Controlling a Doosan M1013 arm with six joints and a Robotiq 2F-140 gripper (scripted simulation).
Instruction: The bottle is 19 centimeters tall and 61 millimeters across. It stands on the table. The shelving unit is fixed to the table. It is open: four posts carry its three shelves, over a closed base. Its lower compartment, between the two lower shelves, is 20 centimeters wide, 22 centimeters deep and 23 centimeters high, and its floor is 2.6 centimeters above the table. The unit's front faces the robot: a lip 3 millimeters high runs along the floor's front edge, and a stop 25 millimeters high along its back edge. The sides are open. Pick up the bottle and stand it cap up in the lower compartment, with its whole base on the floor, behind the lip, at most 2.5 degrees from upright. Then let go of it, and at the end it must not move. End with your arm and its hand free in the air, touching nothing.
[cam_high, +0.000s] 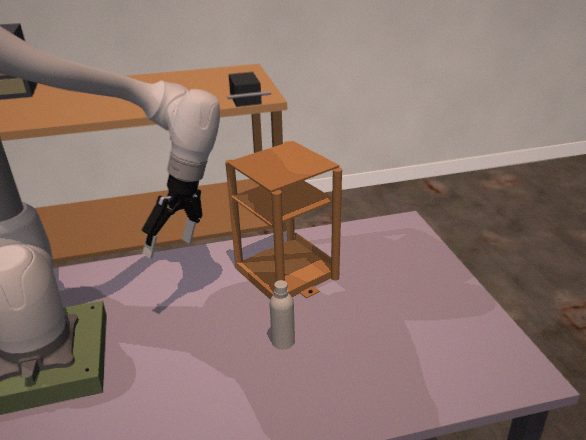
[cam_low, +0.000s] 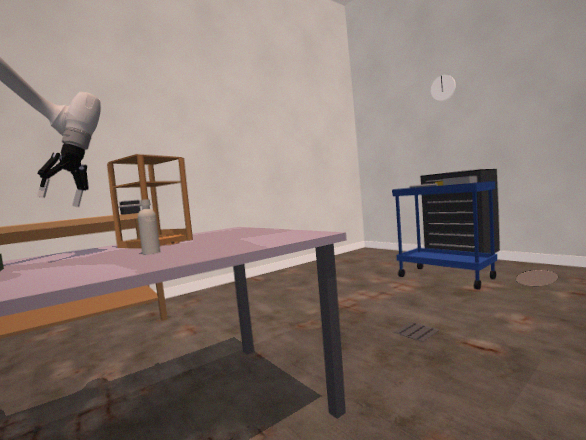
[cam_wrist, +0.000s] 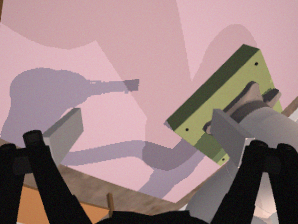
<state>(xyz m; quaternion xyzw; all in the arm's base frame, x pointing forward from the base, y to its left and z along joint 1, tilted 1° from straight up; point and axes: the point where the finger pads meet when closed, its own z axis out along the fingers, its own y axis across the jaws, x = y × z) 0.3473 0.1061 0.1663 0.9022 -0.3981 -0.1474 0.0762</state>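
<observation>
The claw (cam_high: 168, 239) hangs spread wide and empty, high above the worktop (cam_high: 450, 320), to the side of the shelving unit (cam_high: 278, 225). The bottle (cam_high: 282, 318) stands cap up on the worktop just in front of the unit, untouched. This looks like the approach: next the claw must drop and straddle the bottle's body squarely.

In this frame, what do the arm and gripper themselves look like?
The arm has smooth off-white rounded links and a bulbous wrist joint ending in a ribbed light-grey collar. The gripper is black with angular linkage fingers tipped by pale grey pads. The arm stands on an olive-green base plate. No cables or markings show.
</observation>
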